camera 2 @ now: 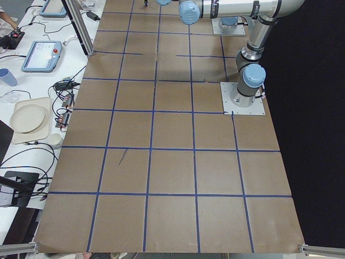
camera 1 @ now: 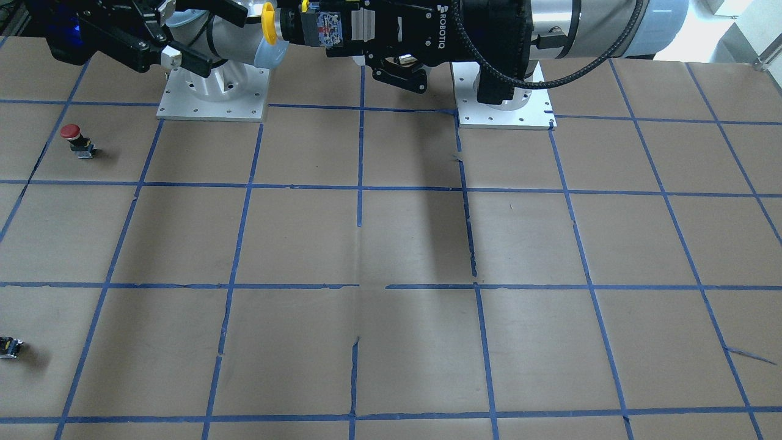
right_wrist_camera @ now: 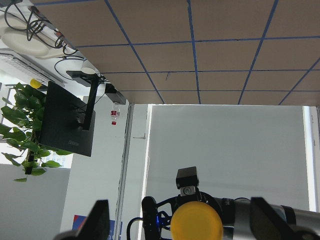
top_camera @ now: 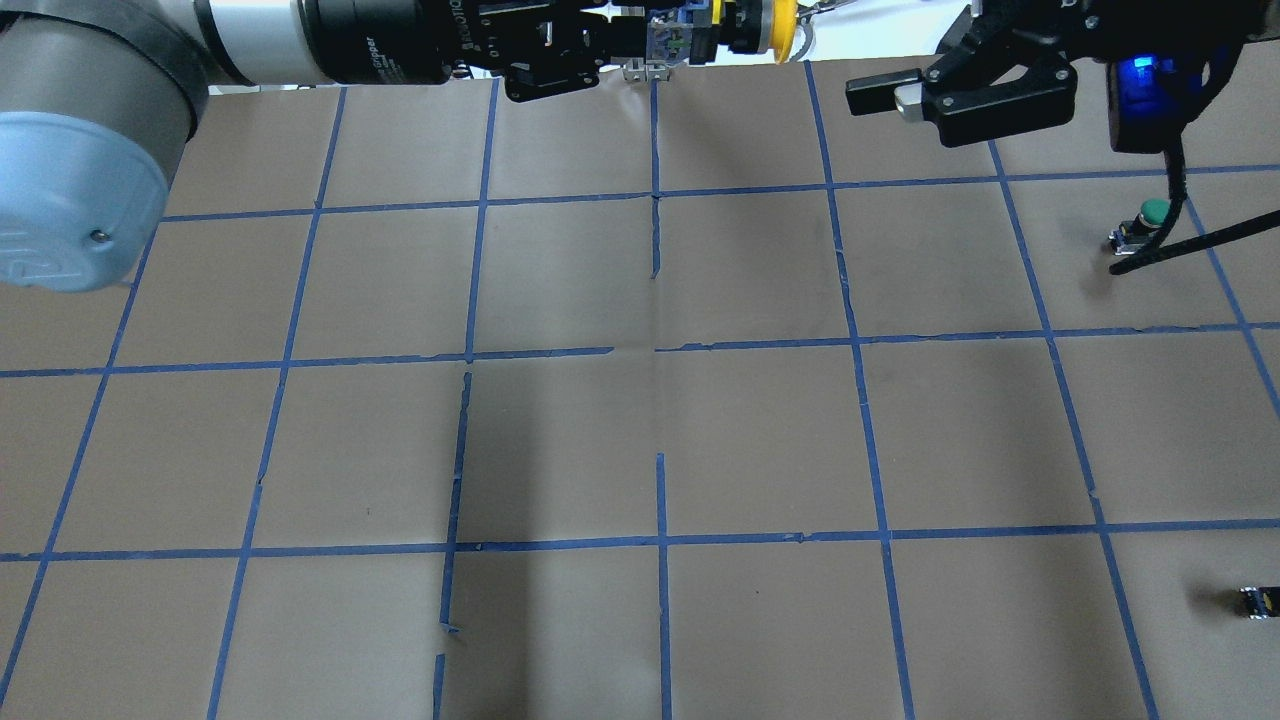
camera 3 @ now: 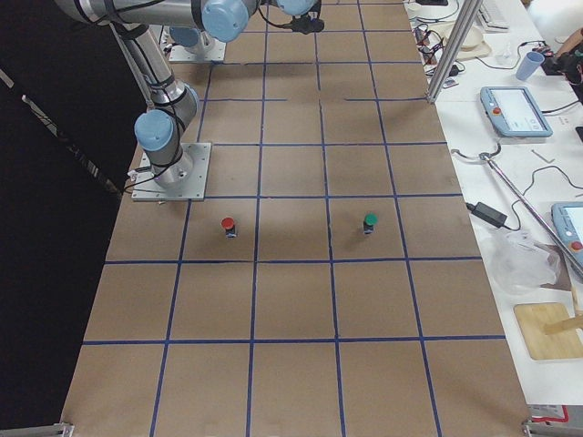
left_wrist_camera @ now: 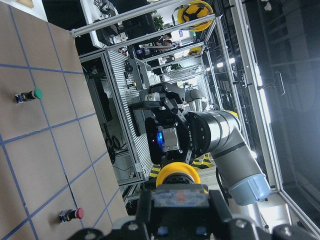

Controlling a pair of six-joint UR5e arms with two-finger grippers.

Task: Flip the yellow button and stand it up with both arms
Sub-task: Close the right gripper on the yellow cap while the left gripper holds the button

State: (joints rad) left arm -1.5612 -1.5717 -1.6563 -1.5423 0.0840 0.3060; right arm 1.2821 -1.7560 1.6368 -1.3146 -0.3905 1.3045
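My left gripper [camera 1: 327, 29] is shut on the black body of the yellow button [camera 1: 267, 23] and holds it sideways, high above the table's far side, with the cap towards my right gripper. The button also shows in the overhead view [top_camera: 778, 24] and the left wrist view [left_wrist_camera: 178, 175]. My right gripper [camera 1: 195, 36] is open and empty, facing the yellow cap [right_wrist_camera: 196, 226] with a gap between them. Its fingers [right_wrist_camera: 96, 223] stand wide apart.
A red-capped button [camera 1: 73, 139] stands on the right arm's side. A green-capped button [top_camera: 1150, 214] stands near it. Only the green-capped button's dark body shows at the edge of the front view. The two arm base plates [camera 1: 214, 91] are bolted to the brown gridded table.
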